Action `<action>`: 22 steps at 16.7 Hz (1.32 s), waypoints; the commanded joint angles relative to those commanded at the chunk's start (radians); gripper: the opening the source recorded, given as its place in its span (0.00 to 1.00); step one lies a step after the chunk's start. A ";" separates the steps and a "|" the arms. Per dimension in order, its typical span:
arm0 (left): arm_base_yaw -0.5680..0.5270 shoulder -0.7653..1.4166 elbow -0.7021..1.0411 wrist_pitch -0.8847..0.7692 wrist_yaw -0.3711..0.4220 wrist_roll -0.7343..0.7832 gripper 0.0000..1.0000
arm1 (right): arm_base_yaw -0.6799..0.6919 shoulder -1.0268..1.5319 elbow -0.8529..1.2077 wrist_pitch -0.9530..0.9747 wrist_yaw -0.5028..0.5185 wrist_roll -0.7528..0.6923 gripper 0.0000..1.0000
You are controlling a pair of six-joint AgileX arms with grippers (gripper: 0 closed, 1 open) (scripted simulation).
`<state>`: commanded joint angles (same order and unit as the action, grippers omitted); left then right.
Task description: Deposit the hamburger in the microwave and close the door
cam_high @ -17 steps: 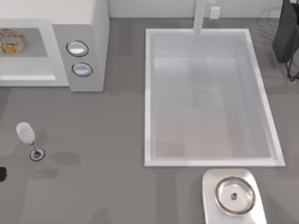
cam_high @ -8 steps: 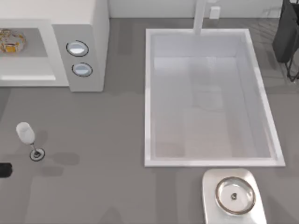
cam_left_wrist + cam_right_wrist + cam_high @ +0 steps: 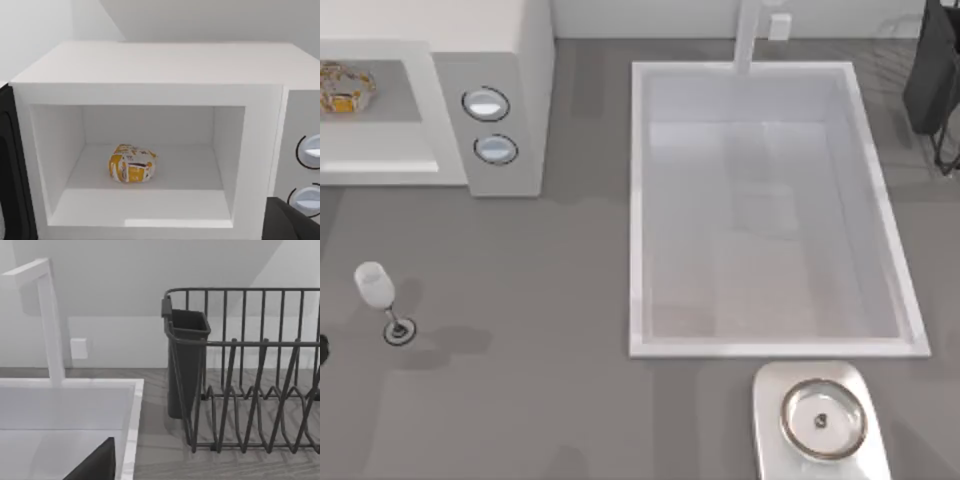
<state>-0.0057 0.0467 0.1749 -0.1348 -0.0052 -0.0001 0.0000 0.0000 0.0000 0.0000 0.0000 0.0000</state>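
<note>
The hamburger [image 3: 132,163] lies on the floor of the microwave [image 3: 150,65], near the middle of the open cavity. From above the hamburger [image 3: 342,88] sits inside the microwave [image 3: 510,40] at the table's far left. The door [image 3: 9,170] stands swung open as a dark panel beside the cavity. My left gripper [image 3: 322,348] is a dark tip at the left edge, in front of the microwave and apart from it. A dark part of it [image 3: 292,224] lies below the dials [image 3: 310,150]. A dark piece of my right gripper [image 3: 95,465] hangs over the sink's corner.
A clear wine glass [image 3: 375,285] stands upright in front of the microwave, close to the left gripper. A large white sink [image 3: 640,200] with a faucet [image 3: 748,35] fills the middle right. A dark dish rack [image 3: 240,370] is at the far right, a lidded pan [image 3: 822,418] at the front.
The left gripper's dark tip at the left edge poked further into view, then drew back and shifted a little toward the microwave. The hamburger and glass have not moved.
</note>
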 joint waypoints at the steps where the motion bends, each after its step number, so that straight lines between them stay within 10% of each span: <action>1: 0.001 0.000 0.000 0.000 0.001 0.000 0.00 | 0.000 0.000 0.000 0.000 0.000 0.000 1.00; 8: 0.062 0.093 0.066 -0.053 0.041 0.052 0.00 | 0.000 0.000 0.000 0.000 0.000 0.000 1.00; 22: 0.615 1.008 0.736 -0.380 0.396 0.549 0.00 | 0.000 0.000 0.000 0.000 0.000 0.000 1.00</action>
<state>0.6095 1.0543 0.9109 -0.5149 0.3909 0.5490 0.0000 0.0000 0.0000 0.0000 0.0000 0.0000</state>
